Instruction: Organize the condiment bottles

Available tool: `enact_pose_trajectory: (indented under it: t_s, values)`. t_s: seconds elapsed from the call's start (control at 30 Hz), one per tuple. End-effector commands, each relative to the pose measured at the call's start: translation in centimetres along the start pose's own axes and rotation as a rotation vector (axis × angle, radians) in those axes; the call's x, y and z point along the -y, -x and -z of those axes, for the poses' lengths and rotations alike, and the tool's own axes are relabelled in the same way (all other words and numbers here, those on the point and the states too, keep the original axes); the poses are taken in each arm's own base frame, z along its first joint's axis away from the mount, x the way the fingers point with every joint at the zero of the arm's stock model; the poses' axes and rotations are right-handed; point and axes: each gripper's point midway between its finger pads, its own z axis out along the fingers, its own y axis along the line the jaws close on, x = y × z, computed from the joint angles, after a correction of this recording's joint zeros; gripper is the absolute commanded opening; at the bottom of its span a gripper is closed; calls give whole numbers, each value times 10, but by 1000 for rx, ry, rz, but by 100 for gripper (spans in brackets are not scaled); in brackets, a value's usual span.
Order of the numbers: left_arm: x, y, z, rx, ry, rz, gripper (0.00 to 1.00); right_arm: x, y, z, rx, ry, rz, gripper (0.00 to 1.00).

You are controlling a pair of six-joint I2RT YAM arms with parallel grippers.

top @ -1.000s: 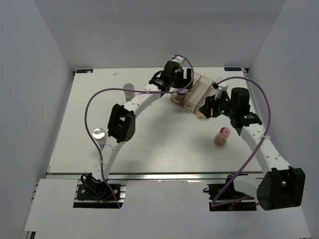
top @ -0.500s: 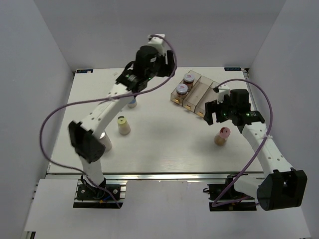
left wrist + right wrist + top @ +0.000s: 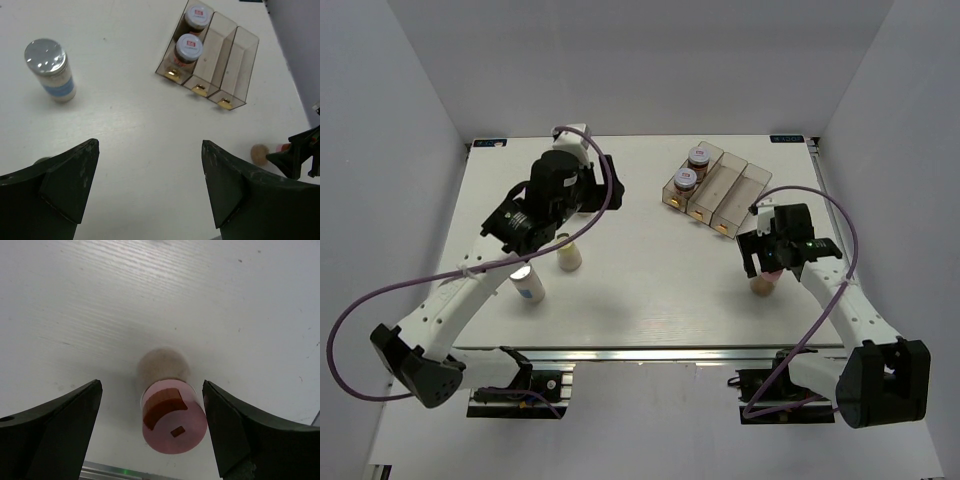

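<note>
Now your right gripper (image 3: pixel 151 384), spread wide, has moved over the pink-lidded bottle (image 3: pixel 174 423), which sits centred in its gap, ready for grasping.

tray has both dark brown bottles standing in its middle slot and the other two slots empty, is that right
Not quite. The dark brown bottles stand in the tray's end slot on the left arm's side, not its middle slot. The other two slots are empty, as you said. The left wrist view shows this most clearly.

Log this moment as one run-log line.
left gripper: open, empty | right gripper: open, above pink-lidded bottle | tray: two dark brown bottles in one slot, other slots empty
</note>
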Motion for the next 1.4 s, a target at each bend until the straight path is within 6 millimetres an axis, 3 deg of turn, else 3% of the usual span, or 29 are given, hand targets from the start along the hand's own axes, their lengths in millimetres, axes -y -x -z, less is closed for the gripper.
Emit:
enact_pose_trajectory:
  t_s: [0.0,0.17,0.37,0.67,0.77,0.83,0.87,0.97,1.2,1.23,1.3,1.33,1.37]
  values:
    - [-17,1,31,19,59,33,93,17,-9,-4,-19,-87,23,86]
    - [-32,-9,48,20,100,57,93,18,-16,-8,-19,-100,30,86]
    - [-42,-18,63,7,127,73,93,22,-16,-4,-24,-117,43,76]
    - [-50,-23,75,4,146,73,94,20,-6,7,-12,-96,65,55]
    - [-52,-24,76,8,147,77,94,17,-3,10,-2,-75,70,35]
    - [-52,-26,76,4,149,77,94,15,2,11,17,-61,78,28]
    - [-52,-26,76,4,149,77,94,12,11,14,43,-43,83,17]
    - [-52,-25,76,4,149,76,94,5,32,16,99,11,101,1]
    - [-52,-19,78,9,158,60,94,-2,116,37,279,98,77,0]
    - [-53,-18,79,9,160,60,94,-1,137,47,324,103,60,0]
    - [-53,-16,81,15,164,64,94,-5,155,46,348,139,31,0]
    - [-54,-16,81,16,165,66,94,-3,176,53,405,138,31,0]
    - [-54,-16,82,15,167,68,94,-3,183,46,408,151,21,0]
